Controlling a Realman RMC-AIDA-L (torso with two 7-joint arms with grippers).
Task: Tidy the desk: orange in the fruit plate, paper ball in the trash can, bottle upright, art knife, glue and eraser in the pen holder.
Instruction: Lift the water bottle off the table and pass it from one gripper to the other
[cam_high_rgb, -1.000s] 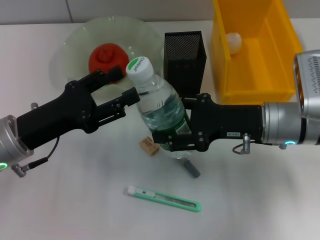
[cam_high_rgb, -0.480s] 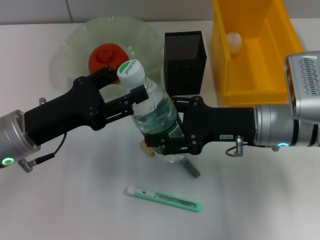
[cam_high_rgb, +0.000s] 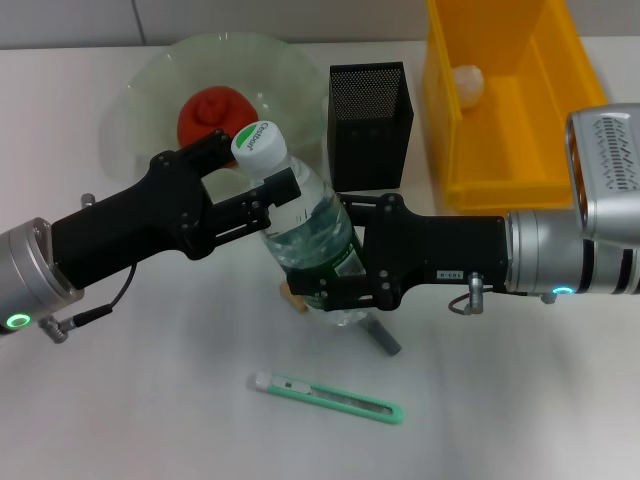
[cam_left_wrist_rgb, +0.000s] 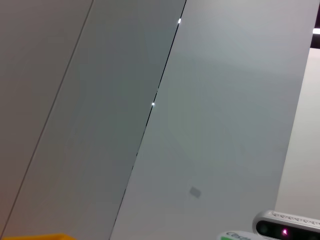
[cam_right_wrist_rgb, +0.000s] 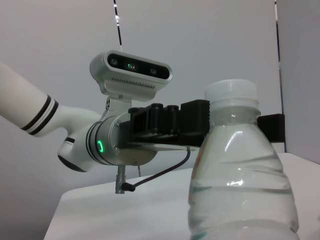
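Head view: my right gripper clenched on bottle belly, left gripper fingers straddling its neck; water-heavy, thin slick plastic, grip low

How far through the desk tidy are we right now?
Done: the orange sits in the fruit plate and the paper ball in the yellow bin. In hand: the bottle is nearly upright, the right gripper at its belly and the left gripper at its neck. Left: art knife, eraser and glue remain outside the pen holder.
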